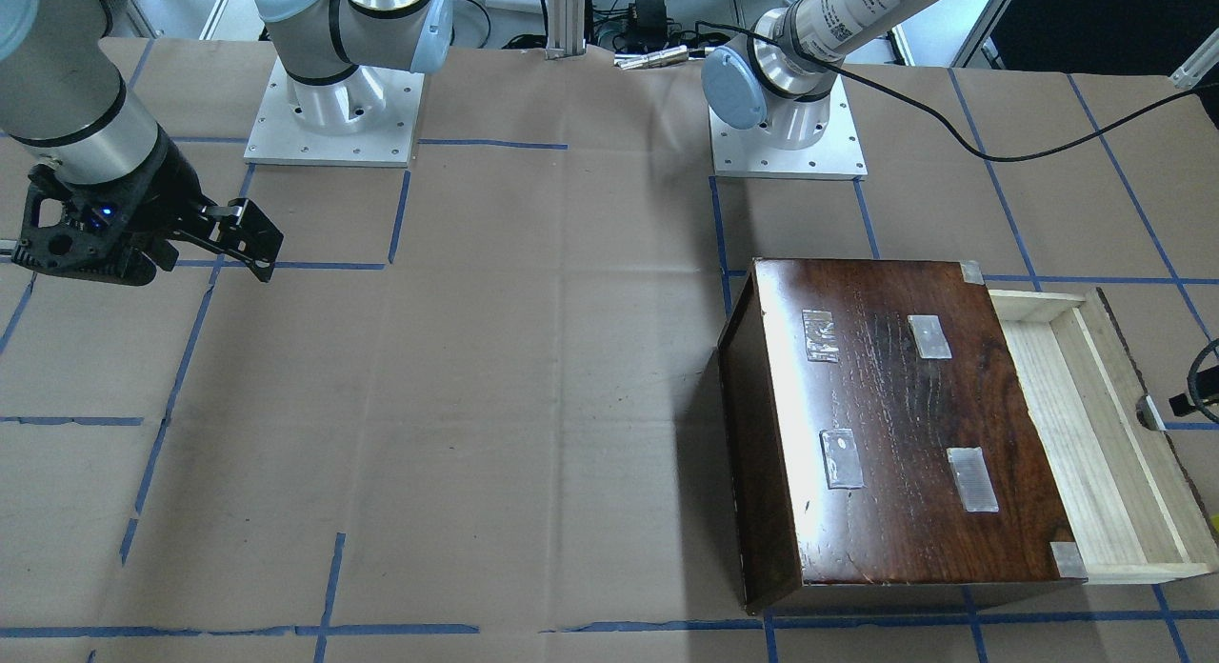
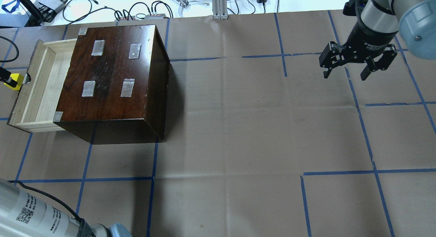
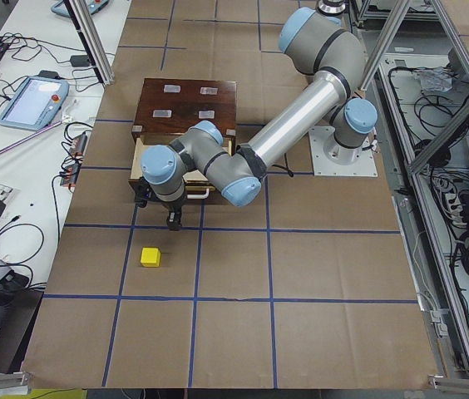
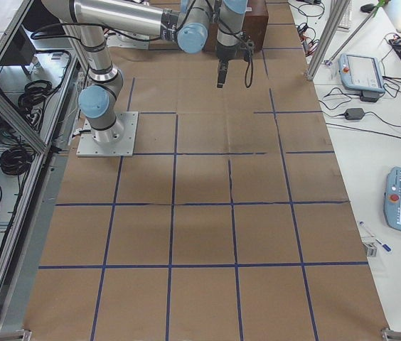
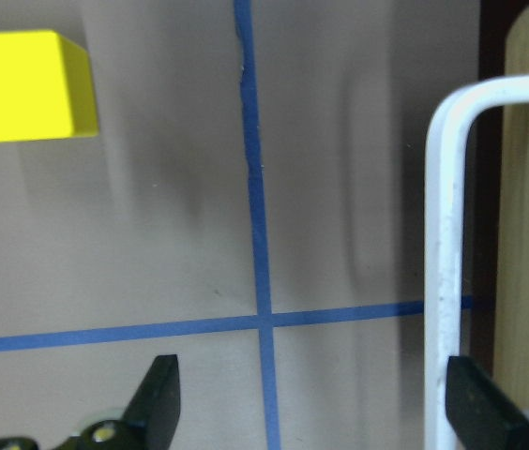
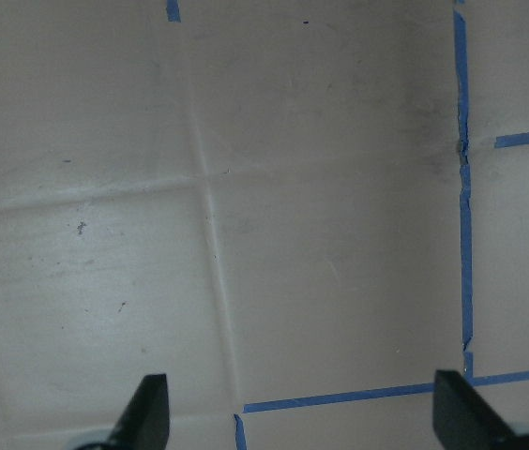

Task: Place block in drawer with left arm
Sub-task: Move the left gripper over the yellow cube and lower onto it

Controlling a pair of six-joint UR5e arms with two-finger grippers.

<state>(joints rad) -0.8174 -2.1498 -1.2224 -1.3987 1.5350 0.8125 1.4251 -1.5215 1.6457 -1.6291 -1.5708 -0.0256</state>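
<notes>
The yellow block lies on the paper-covered table in front of the open drawer, outside it; it also shows in the overhead view and the left wrist view. The drawer is pulled out of the dark-brown box. My left gripper is open and empty, well above the table between the block and the drawer's front. One finger is right beside a white bent bar on that front. My right gripper is open and empty, far off over bare table.
Blue tape lines grid the brown paper. The box stands on the robot's left half. Cables and devices lie beyond the far edge. A loose black cable trails from the left arm.
</notes>
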